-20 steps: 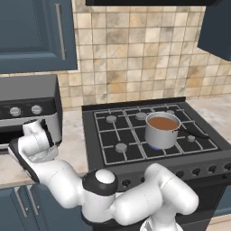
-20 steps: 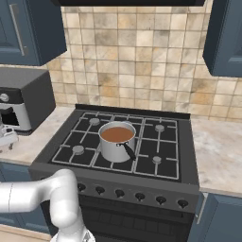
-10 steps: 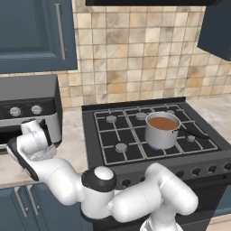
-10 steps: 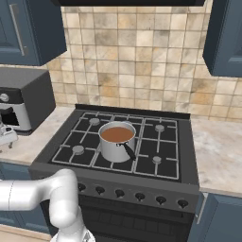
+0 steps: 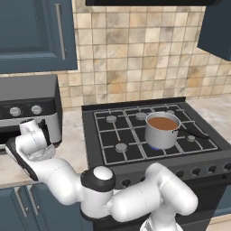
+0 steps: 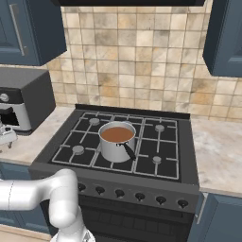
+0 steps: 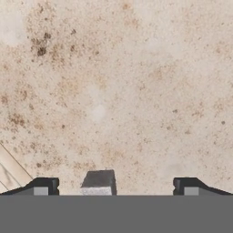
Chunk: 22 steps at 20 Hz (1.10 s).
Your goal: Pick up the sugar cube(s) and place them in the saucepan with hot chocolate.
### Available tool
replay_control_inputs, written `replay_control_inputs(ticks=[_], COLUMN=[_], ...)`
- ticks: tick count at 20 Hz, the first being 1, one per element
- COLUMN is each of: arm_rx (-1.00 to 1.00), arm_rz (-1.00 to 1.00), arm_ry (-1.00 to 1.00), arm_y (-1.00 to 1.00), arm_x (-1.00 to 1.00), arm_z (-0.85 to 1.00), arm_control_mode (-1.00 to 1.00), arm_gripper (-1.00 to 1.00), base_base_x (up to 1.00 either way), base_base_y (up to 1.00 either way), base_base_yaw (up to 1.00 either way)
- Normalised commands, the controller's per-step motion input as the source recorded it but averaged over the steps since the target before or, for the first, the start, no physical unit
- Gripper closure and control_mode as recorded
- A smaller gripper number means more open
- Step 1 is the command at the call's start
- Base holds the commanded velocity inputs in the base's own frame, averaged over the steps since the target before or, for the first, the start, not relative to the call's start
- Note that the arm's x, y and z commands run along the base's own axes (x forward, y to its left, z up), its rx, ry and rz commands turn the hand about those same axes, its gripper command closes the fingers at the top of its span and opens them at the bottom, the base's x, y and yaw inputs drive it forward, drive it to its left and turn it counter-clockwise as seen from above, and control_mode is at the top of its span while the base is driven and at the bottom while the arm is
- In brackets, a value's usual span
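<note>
One sugar cube (image 7: 98, 183), small and greyish-white, lies on the speckled counter between my fingertips, closer to the left one. My gripper (image 7: 116, 187) is open, with both fingers (image 7: 43, 186) well clear of the cube. In the left base view my hand (image 5: 32, 135) is low over the counter left of the stove, in front of the oven box. The saucepan (image 5: 161, 131) (image 6: 116, 141), shiny steel with brown hot chocolate, stands on the stove, its dark handle pointing toward the front right.
A black gas stove (image 5: 135, 149) (image 6: 156, 142) with grates lies right of my hand. A dark countertop oven (image 5: 27, 103) (image 6: 21, 101) stands close behind the hand. A pale striped edge (image 7: 9, 173) crosses the hand view's lower left.
The hand has shifted only slightly over the counter. The jaws stay wide, and the saucepan has not moved.
</note>
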Motion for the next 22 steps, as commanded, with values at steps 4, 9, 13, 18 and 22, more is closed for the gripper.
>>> replay_control_inputs(ticks=[4,9,13,18,22], arm_rx=[0.00,0.00,0.00,0.00,0.00], arm_rz=[0.00,0.00,0.00,0.00,0.00], arm_ry=[0.00,0.00,0.00,0.00,0.00], arm_y=[0.00,0.03,0.03,0.09,0.12], arm_x=[-0.04,-0.01,-0.06,-0.11,-0.13], arm_z=[-0.06,-0.07,-0.08,-0.10,-0.06], arm_control_mode=[-1.00,-1.00,-1.00,-1.00,-1.00], arm_gripper=[-1.00,-1.00,-1.00,-1.00,-1.00], base_base_x=[0.00,0.00,0.00,0.00,0.00], base_base_y=[0.00,0.00,0.00,0.00,0.00], base_base_yaw=[0.00,0.00,0.00,0.00,0.00])
